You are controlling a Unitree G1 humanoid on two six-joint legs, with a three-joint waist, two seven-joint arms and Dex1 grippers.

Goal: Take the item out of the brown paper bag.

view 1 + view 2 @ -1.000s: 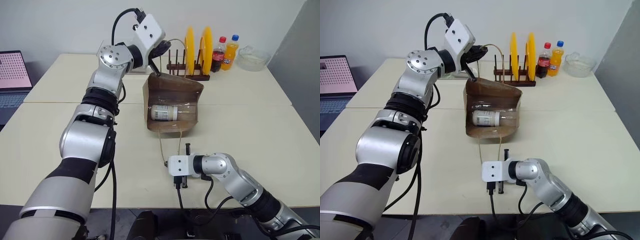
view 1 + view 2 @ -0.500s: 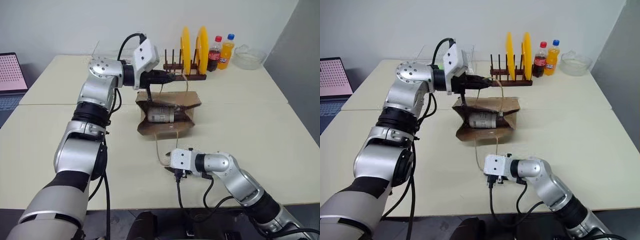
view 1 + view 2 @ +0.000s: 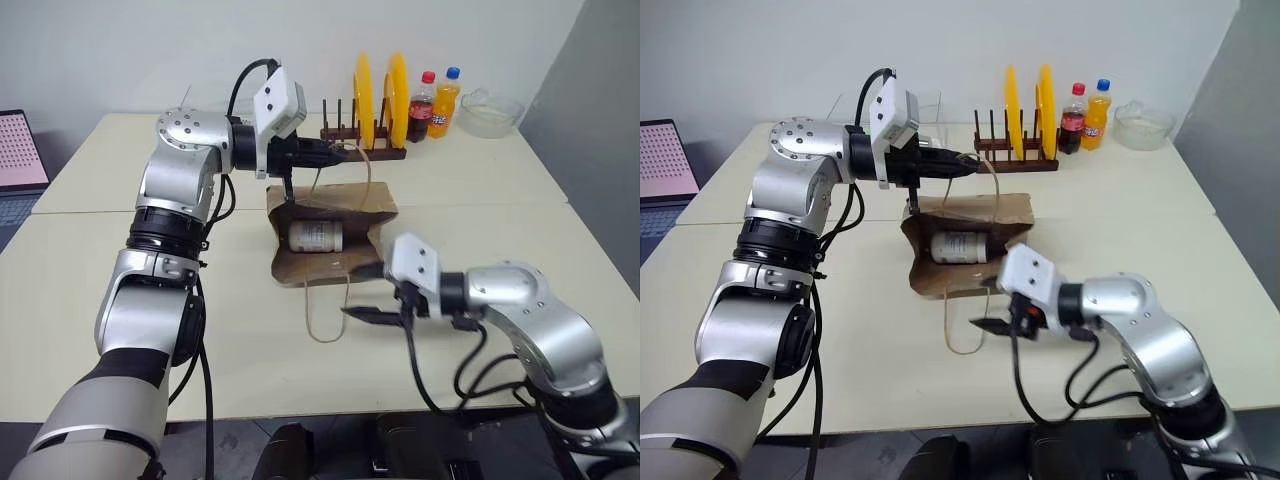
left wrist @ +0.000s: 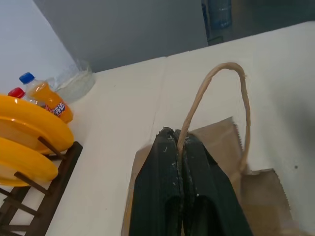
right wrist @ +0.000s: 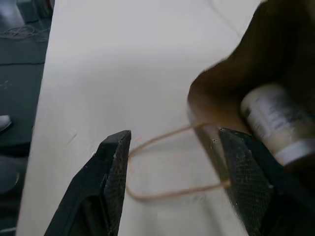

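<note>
The brown paper bag (image 3: 345,205) lies on its side on the table, mouth toward me. My left gripper (image 3: 345,152) is shut on its upper cord handle (image 4: 216,71), holding the top edge up. Inside lies the item (image 3: 315,236), a small white bottle with a printed label, which also shows in the right wrist view (image 5: 275,125). The lower handle (image 3: 321,341) trails as a loop on the table. Above that loop, in front of the bag's mouth, my right gripper (image 3: 365,312) hovers open and empty, pointing left.
At the back stand a wooden rack with yellow plates (image 3: 375,90), a cola bottle (image 3: 426,95), an orange soda bottle (image 3: 446,100) and a glass bowl (image 3: 487,108). A laptop (image 3: 20,150) sits at the far left. The table edge runs close below the right arm.
My right gripper opened and rose off the table to the height of the bag's mouth. The left gripper drew the upper handle toward me and lower, so the bag's top sagged.
</note>
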